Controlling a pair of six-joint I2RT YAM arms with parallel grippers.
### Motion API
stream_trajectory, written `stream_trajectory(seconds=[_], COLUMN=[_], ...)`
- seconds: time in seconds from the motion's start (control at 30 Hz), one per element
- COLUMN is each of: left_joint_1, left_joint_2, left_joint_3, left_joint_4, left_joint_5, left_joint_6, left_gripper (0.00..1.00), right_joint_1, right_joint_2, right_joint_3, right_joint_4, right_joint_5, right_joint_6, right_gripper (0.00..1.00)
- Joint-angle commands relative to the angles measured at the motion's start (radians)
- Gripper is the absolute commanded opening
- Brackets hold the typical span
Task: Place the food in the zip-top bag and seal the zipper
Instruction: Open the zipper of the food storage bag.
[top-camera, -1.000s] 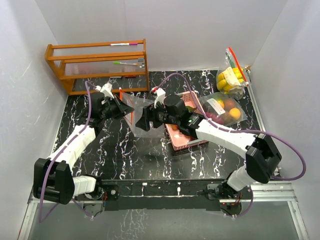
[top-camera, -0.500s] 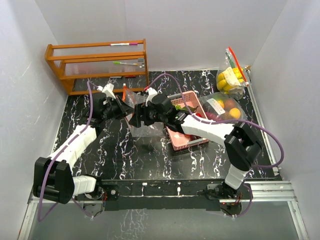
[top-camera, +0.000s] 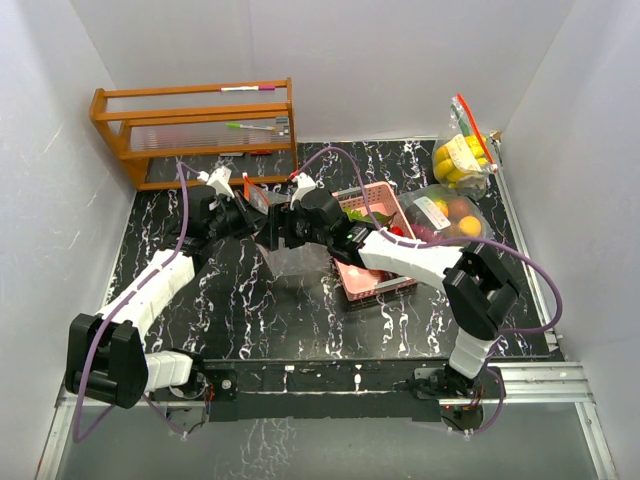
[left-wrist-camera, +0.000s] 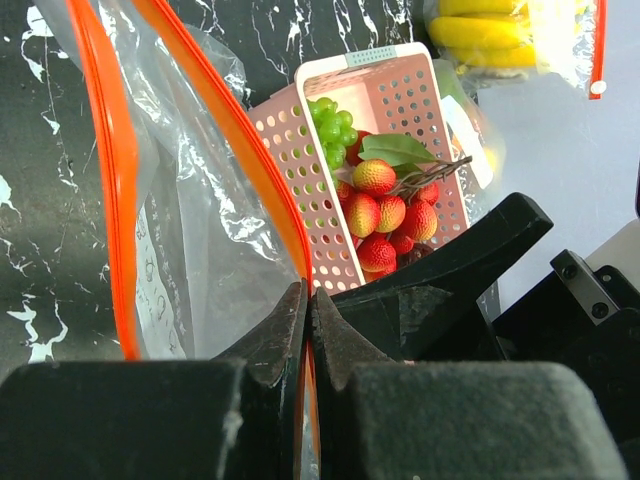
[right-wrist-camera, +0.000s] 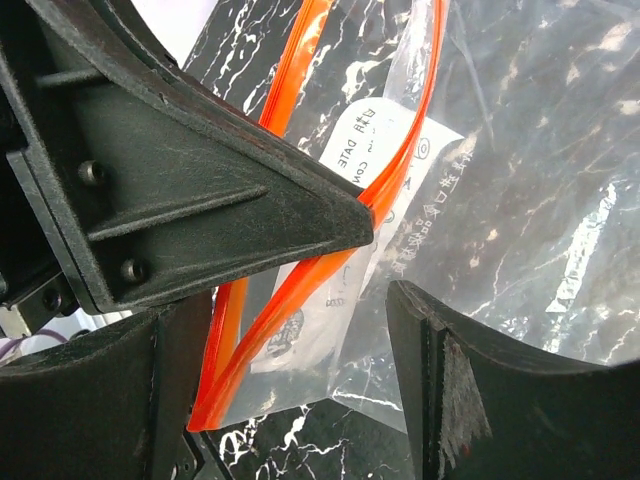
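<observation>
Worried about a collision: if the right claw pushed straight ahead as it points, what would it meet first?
Most likely the clear zip-top bag near its orange zipper, which the shut left claw pinches. Depth is unclear.

Overhead looks down; close wrist views share the bag (left-wrist-camera: 205, 235).

The clear zip-top bag (left-wrist-camera: 200, 250) is thin plastic film, crinkled and shiny, with a smooth orange plastic zipper strip (left-wrist-camera: 105, 170) and a matt white printed panel (right-wrist-camera: 375, 150). The pink rectangular tray (left-wrist-camera: 300, 150) is perforated plastic with a dull sheen. In it, the toy red berries (left-wrist-camera: 385, 215) look glossy and pebbled, the green toy grapes (left-wrist-camera: 330, 120) smooth and shiny. The left hand (left-wrist-camera: 308, 330) is matt black plastic. The black white-veined desk (top-camera: 250, 310) looks smooth and polished; the orange-brown rack (top-camera: 190, 91) is wood
</observation>
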Motion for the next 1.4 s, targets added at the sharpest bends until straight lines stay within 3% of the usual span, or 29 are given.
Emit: stream_trajectory(seconds=[0.0,0.23,0.53,0.93,1.37], left_joint_1=[-0.006,-0.007,-0.010,-0.010,-0.010], left_joint_2=[-0.035,-0.037,-0.041,-0.039,-0.041], left_joint_3=[0.003,0.015,0.003,-0.009,0.000], left_joint_4=[0.015,0.007,0.002,0.013,0.014], left_joint_5=[0.009,0.021,0.012,0.000,0.004], left_joint_6=[-0.001,-0.008,0.000,0.003,0.000], left_gripper=[0.00,0.00,0.00,0.00,0.00], right_joint_1=[0.003,0.003,0.002,0.002,0.003], right_joint_2=[-0.026,-0.006,-0.041,-0.149,-0.119], right_joint_3=[0.016,0.003,-0.032,-0.052,-0.013], right_joint_4=[0.057,0.069,0.108,0.198,0.023], right_joint_5=[0.071,0.129,0.175,-0.023,0.113], right_joint_6=[-0.004,-0.008,-0.013,-0.060,-0.074], right_gripper=[0.73,0.65,0.64,0.68,0.68])
